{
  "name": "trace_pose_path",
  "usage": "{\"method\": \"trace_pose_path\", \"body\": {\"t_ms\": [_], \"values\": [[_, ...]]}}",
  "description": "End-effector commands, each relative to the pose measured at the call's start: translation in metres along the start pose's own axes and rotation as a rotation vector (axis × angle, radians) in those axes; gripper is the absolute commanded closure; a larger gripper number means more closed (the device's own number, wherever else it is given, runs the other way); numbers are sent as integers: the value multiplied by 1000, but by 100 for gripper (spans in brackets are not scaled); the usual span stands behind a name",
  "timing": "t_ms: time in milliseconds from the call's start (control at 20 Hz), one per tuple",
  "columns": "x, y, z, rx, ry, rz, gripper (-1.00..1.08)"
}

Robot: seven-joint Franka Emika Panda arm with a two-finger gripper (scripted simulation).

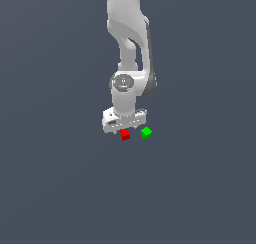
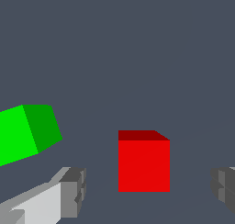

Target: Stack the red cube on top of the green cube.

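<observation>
Gripper: the white gripper (image 2: 147, 191) is spread wide, with one grey finger pad (image 2: 73, 191) on each side of the red cube and clear space between each pad and the cube's faces; it holds nothing and touches nothing that can be seen.
Red cube: the red cube (image 1: 125, 134) sits on the dark grey floor (image 1: 60, 188) directly under the hand, at about 6 o'clock from the wrist in the exterior view.
Green cube: the green cube (image 1: 146, 133) rests on the floor just beside the red one, at about 3 o'clock from it in the exterior view, apart from it and outside the fingers.
Arm: the white arm (image 1: 127, 33) comes down from 12 o'clock, its hand low over the cubes.
Exterior view only: shows the arm's whole pose and both cubes as small specks (the fingers are hidden behind the hand's body, so their opening cannot be read here).
Wrist view only: shows the red cube (image 2: 143, 161) square-on between the pads, and the green cube (image 2: 25, 132) turned at an angle, partly cut by the picture's edge.
</observation>
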State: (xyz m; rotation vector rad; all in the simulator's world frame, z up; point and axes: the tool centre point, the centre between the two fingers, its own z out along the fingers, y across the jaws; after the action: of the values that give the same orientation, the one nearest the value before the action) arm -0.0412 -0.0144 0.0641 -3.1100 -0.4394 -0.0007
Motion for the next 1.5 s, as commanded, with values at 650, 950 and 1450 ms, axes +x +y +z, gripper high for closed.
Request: {"method": "trace_pose_path", "body": {"t_ms": [650,950,1450], "values": [[0,1,44,-1,-1,-4,108],[0,1,44,-1,-1,-4,108],[-1,1,30,-1,-1,-4,108]]}}
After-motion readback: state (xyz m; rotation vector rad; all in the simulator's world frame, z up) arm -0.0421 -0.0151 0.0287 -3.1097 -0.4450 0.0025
